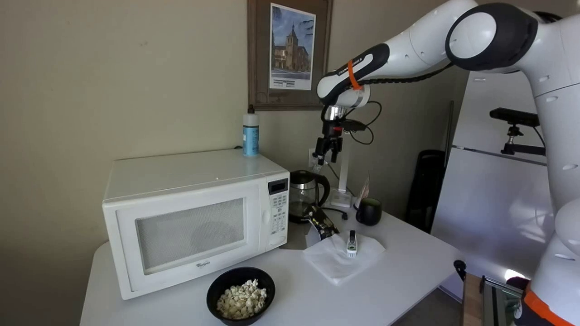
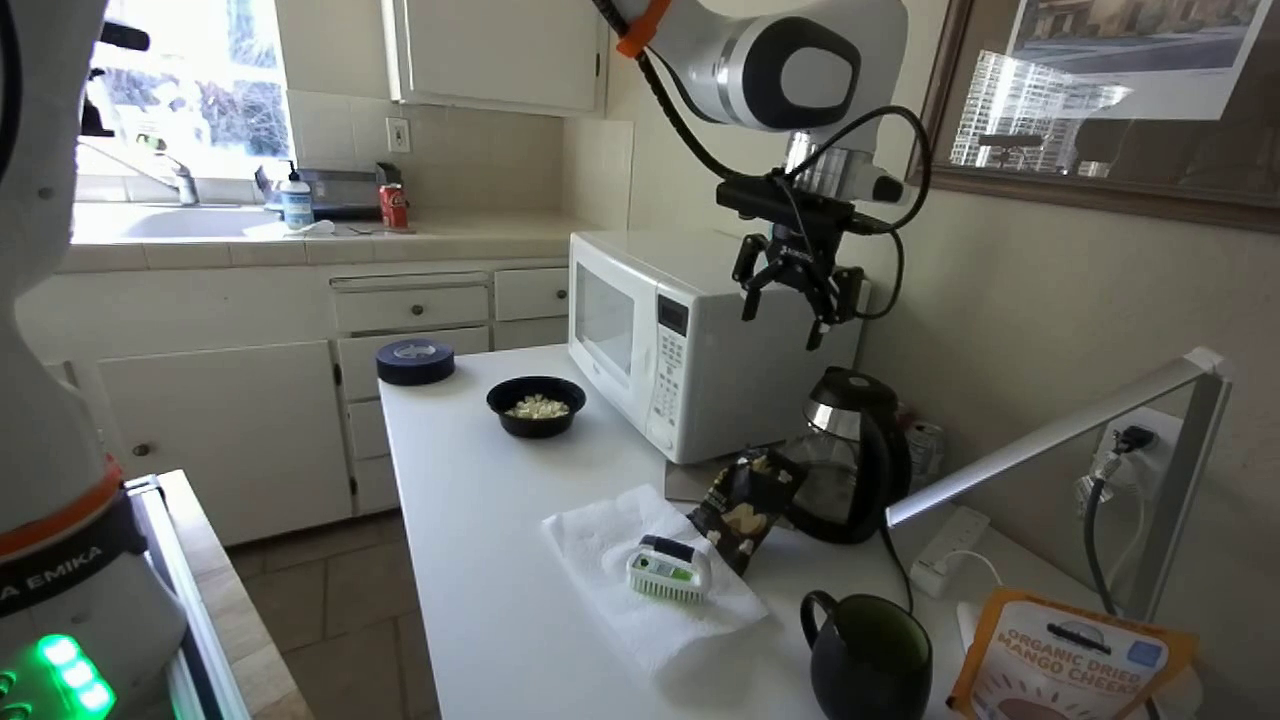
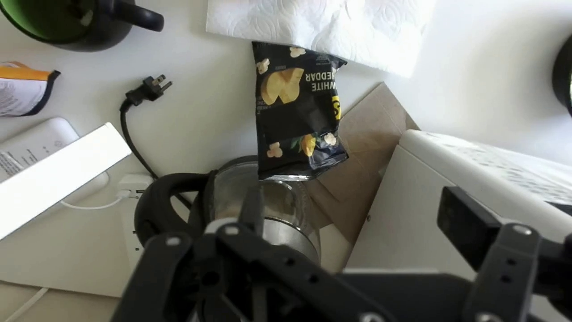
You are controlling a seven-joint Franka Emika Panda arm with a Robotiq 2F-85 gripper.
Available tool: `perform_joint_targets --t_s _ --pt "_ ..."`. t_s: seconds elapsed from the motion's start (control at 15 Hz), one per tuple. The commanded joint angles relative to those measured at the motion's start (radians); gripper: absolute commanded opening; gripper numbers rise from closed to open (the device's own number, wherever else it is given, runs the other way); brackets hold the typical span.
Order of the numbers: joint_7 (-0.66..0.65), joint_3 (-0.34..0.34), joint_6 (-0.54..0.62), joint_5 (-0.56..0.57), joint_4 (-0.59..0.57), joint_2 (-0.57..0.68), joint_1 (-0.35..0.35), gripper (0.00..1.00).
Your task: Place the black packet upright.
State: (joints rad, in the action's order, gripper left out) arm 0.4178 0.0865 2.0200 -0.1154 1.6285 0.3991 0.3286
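The black packet [image 1: 322, 224] leans at a slant on the white table, its raised end by the glass kettle [image 1: 301, 192]. In an exterior view, the packet [image 2: 750, 505] shows popcorn pictures, and its low end is at the paper towel [image 2: 590, 540]. In the wrist view, the packet [image 3: 297, 107] lies ahead of the fingers and overlaps the kettle [image 3: 286, 235]; I cannot tell if they touch. My gripper [image 1: 327, 156] is open and empty, high above the kettle. It also shows in an exterior view [image 2: 785, 318] and with spread fingers in the wrist view [image 3: 359, 214].
A white microwave [image 1: 190, 235] stands beside the kettle. A green-and-white brush-like item [image 2: 668, 570] lies on the towel. A dark mug [image 2: 870, 660], a lamp arm [image 2: 1050, 440] and a mango bag [image 2: 1080, 660] stand nearby. A popcorn bowl [image 1: 267, 290] is in front of the microwave.
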Motion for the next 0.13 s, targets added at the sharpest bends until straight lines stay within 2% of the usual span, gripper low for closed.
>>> perform_joint_targets --t_s 0.0,0.07 --pt "0.004 0.010 -0.004 -0.004 -0.007 0.001 -0.006 1.00" --pt "0.004 0.009 -0.004 -0.003 -0.009 0.003 -0.007 1.00"
